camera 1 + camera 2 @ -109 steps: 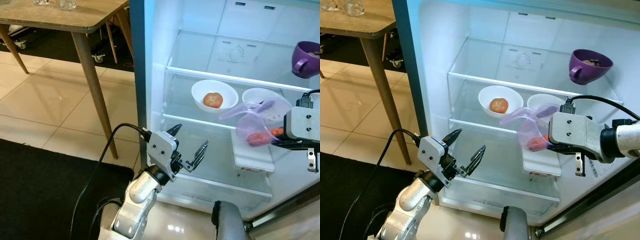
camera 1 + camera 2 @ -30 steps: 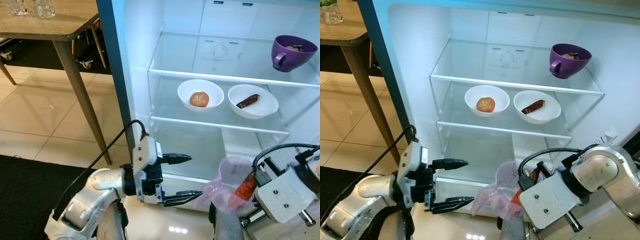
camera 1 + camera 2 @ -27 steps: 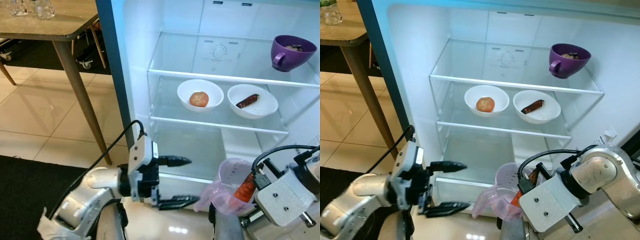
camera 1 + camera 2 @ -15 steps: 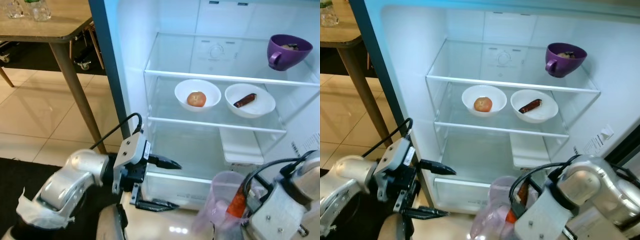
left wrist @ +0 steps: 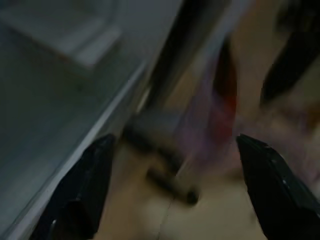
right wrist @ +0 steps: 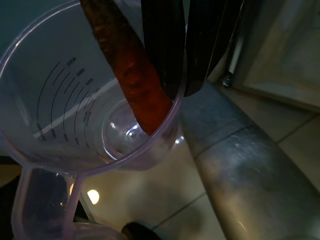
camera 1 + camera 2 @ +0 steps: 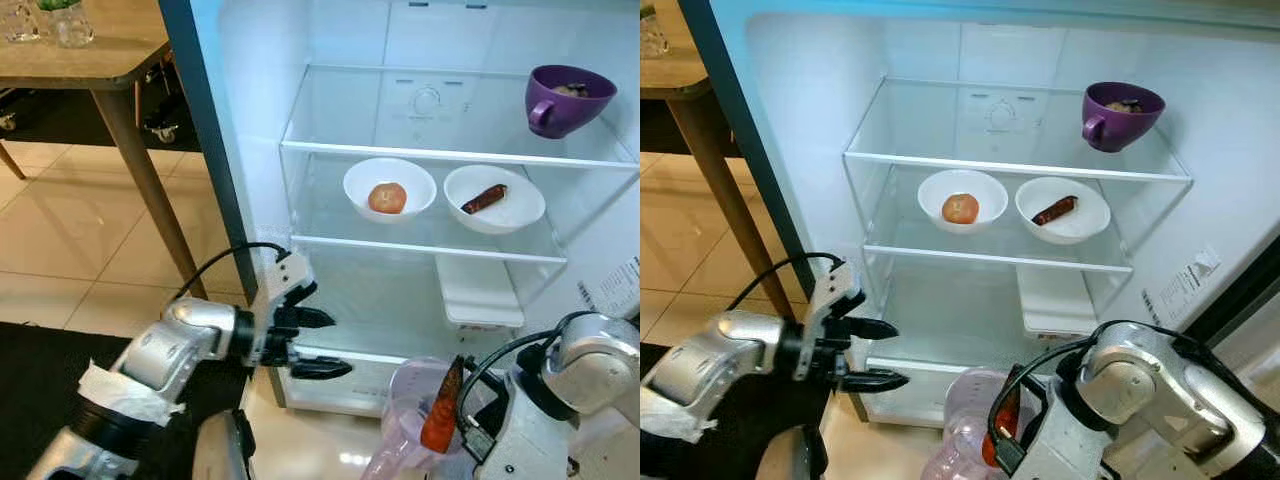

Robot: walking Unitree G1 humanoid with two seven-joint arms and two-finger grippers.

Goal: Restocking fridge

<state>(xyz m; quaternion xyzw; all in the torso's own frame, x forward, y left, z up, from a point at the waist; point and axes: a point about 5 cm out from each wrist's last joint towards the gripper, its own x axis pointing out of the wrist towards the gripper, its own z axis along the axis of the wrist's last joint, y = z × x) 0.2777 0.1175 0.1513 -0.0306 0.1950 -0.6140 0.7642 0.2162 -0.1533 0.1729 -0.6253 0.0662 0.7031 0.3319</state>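
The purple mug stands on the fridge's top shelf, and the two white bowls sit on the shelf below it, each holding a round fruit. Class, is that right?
Not quite. Only the left white bowl holds a round fruit; the right white bowl holds a long dark piece of food, as the left eye view shows. The purple mug does stand on the top shelf, with both bowls on the shelf below.

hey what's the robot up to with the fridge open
It is restocking the open fridge. The right end effector is shut on the rim of a clear plastic measuring jug holding an orange carrot, low in front of the bottom shelf. The left end effector hovers open nearby. Two white bowls and a purple cup sit on the shelves.
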